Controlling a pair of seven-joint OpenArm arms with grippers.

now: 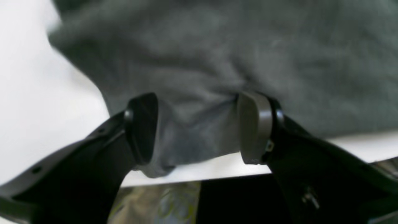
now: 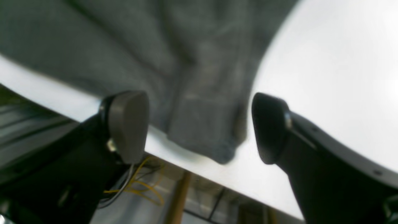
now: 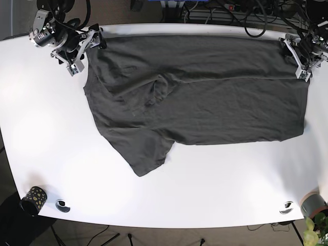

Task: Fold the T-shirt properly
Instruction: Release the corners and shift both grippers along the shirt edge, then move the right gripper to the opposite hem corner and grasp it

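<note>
Our left gripper [image 1: 199,127] has its pads spread, a bunched corner of the shirt [image 1: 217,62] lying between them; through the blur we cannot tell whether either pad touches cloth. Our right gripper [image 2: 199,127] is likewise spread around a fold lying near the table [image 2: 326,77] edge. Outward, we see the dark grey shirt laid wide across the far half of the white table, one sleeve pointing toward the near edge. A speckled cup [image 3: 34,197] stands at the near corner.

White table [image 3: 215,184]: grey T-shirt [image 3: 205,97] spread flat; speckled cup [image 3: 34,197] at corner.
</note>
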